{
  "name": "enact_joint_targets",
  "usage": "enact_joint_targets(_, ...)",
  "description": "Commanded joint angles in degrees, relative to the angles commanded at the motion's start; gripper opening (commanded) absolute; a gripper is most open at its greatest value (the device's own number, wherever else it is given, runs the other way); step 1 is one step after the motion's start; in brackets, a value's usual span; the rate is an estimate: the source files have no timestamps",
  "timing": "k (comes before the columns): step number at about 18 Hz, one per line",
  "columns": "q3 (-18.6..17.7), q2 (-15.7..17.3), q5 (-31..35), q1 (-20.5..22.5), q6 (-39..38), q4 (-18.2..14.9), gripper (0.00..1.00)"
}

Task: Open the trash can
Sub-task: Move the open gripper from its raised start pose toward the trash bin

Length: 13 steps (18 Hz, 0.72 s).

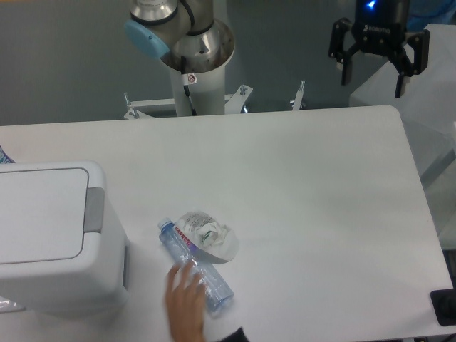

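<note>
The trash can (50, 235) is a boxy white bin at the table's left front, its flat lid down and its grey push tab (94, 210) on the right edge. My gripper (375, 78) hangs open high above the table's far right corner, far from the can, with nothing between its fingers.
A crushed clear plastic bottle (196, 267) lies on the table right of the can, next to a crumpled white wrapper (208, 235). A person's hand (187, 303) rests on the bottle from the front edge. The arm's base (196, 64) stands behind the table's far edge.
</note>
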Motion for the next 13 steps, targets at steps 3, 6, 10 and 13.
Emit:
enact_joint_targets(3, 0.1, 0.1, 0.0, -0.2, -0.3, 0.0, 1.0)
enact_joint_targets(6, 0.4, 0.1, -0.8, -1.3, -9.0, 0.0, 1.0)
enact_joint_targets(10, 1.1, -1.1, -0.6, -8.1, -25.0, 1.2, 1.0)
enact_joint_targets(13, 1.1, -1.8, -0.5, -12.2, -34.6, 4.5, 1.0)
